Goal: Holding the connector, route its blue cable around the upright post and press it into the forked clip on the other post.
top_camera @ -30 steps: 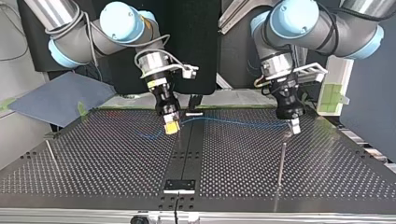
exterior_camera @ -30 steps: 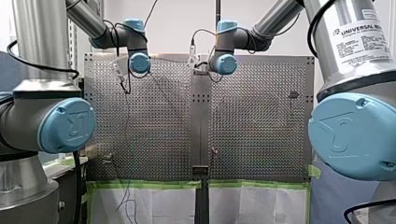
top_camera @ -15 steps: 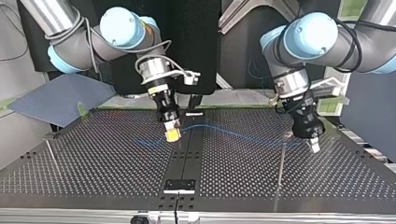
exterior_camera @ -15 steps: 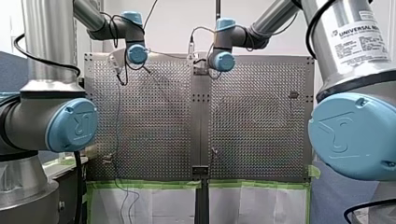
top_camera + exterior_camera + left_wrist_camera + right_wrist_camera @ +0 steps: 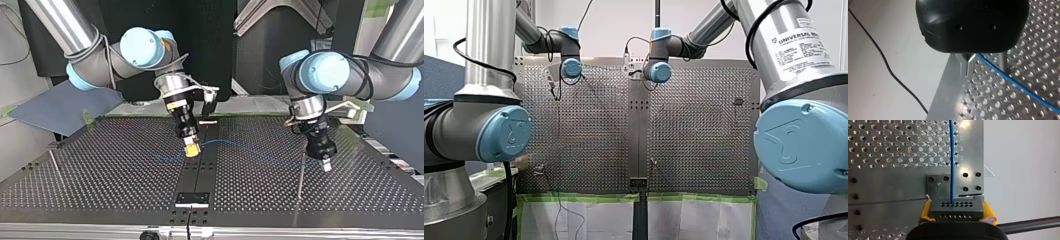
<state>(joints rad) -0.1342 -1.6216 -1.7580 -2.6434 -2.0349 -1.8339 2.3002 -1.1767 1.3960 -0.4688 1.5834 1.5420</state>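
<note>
In the right wrist view my right gripper (image 5: 956, 214) is shut, its yellow pads clamping a dark grey connector (image 5: 956, 208) with rows of holes. The blue cable (image 5: 951, 157) leaves the connector and runs ahead over the perforated table. The top view shows that gripper (image 5: 191, 149) near the table's centre strip, with the cable (image 5: 250, 147) sagging across to my left gripper (image 5: 326, 164). In the left wrist view my left gripper (image 5: 967, 72) has its metal fingers shut on the blue cable (image 5: 1018, 83), close beside an upright post (image 5: 1003, 61). That thin post (image 5: 301, 172) stands just beside this gripper.
A second thin post (image 5: 54, 164) stands at the top view's left. A black bracket (image 5: 191, 198) sits on the centre strip near the front edge. A blue-grey sheet (image 5: 65, 102) lies off the table's far left corner. A black wire (image 5: 885, 67) hangs past the table edge.
My left gripper has carried the cable end nearer the top view's camera and in beside the post. My right gripper, with the connector, has shifted slightly toward the centre strip.
</note>
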